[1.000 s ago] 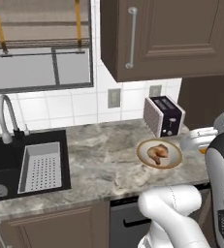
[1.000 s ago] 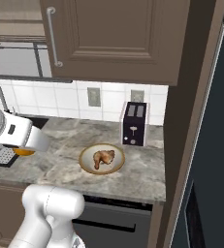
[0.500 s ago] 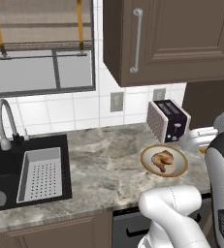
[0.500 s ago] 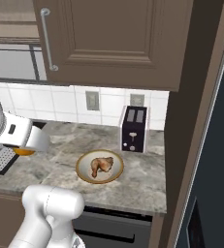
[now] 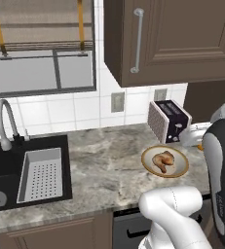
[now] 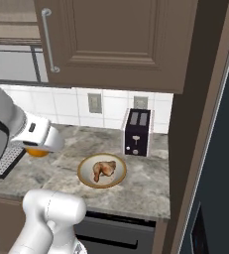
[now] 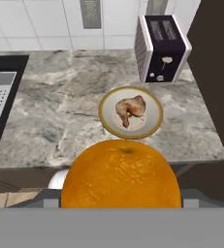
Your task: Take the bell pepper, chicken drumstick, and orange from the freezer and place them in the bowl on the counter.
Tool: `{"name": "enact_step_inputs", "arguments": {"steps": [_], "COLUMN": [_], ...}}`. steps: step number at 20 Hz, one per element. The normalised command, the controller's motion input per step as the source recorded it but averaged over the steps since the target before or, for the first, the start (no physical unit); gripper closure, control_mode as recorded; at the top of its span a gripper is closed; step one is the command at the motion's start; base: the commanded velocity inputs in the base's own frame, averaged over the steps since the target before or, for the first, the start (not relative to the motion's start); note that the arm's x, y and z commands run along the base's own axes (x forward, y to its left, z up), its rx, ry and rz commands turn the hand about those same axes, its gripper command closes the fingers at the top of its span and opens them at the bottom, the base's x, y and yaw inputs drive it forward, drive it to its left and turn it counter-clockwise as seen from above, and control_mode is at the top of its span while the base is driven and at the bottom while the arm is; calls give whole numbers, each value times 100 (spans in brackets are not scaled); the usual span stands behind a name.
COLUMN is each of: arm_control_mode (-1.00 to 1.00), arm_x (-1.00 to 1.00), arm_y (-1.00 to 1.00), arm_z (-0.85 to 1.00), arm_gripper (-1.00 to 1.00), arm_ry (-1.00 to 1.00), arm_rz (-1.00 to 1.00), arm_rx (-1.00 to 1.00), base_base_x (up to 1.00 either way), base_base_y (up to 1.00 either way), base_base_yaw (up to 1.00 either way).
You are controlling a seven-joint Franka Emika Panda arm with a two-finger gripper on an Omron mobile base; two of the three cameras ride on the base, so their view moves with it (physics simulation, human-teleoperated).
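Gripper, fingertips hidden, apparently pinching the orange: centre over bowl mid-frame, lower beside drumstick, then release.

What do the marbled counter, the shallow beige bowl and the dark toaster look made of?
The grey-and-beige marbled counter: polished stone by its veining, perhaps laminate. The shallow beige bowl with tan-gold rim: probably glazed ceramic, smooth and evenly coloured. The dark toaster: black top and front with a pale mesh-patterned side, likely metal or plastic; this render cannot settle which.
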Motion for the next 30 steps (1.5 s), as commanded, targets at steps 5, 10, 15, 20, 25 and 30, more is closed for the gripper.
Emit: {"name": "enact_step_inputs", "arguments": {"steps": [5,10,15,20,25,30], "arm_control_mode": [-100,-100,-100,-100,-100,-100], "arm_x": [53,35,29,35,39,55], "arm_y": [-27,-18,-21,-16,-1,0], "arm_z": [-45,-58,-44,-41,-29,-31], "arm_gripper": [100,100,100,100,100,100], "arm_ry": [32,33,4,0,0,0], "arm_rz": [0,0,0,0,0,0], "arm_rx": [4,1,0,0,0,0], "base_base_x": [0,0,0,0,0,0], "base_base_y": [0,0,0,0,0,0], "base_base_yaw": [0,0,0,0,0,0]}}
